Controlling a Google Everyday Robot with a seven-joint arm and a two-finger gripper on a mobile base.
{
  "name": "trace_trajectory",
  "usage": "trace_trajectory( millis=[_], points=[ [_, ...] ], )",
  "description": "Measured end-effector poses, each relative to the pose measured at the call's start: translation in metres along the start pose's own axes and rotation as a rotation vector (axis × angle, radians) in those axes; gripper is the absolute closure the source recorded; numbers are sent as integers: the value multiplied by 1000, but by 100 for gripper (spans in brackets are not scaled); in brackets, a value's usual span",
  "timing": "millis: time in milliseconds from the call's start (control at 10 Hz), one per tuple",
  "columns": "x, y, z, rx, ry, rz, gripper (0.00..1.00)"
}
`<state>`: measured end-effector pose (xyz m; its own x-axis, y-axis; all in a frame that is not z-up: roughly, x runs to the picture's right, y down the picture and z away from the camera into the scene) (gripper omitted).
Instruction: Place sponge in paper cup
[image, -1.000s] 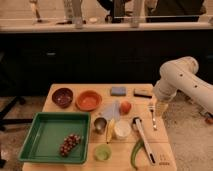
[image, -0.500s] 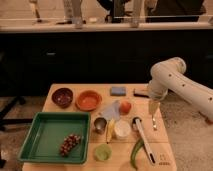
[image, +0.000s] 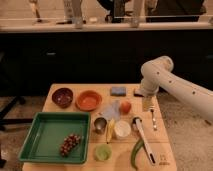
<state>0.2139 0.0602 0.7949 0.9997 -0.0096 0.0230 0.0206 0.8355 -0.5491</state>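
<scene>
The jaws stand wide with nothing between them, and I have them hanging from the white arm, pointing down over the 2 o'clock part of the surface. The sponge lies flat near the far edge at roughly 1 o'clock, apart from the jaws and on their 9 o'clock side. The paper cup stands upright near the middle, at 6 o'clock from the sponge, with 1 orange fruit between them and a steel cup just beside it at 9 o'clock.
</scene>
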Motion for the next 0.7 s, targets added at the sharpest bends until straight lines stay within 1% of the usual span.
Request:
trace_trajectory(
  millis=[300, 600, 700],
  points=[
    [-13, -20, 11, -10, 7, -17, 20],
    [-26, -46, 21, -16, 15, -31, 20],
    [-34, -57, 23, -14, 10, -36, 20]
  ],
)
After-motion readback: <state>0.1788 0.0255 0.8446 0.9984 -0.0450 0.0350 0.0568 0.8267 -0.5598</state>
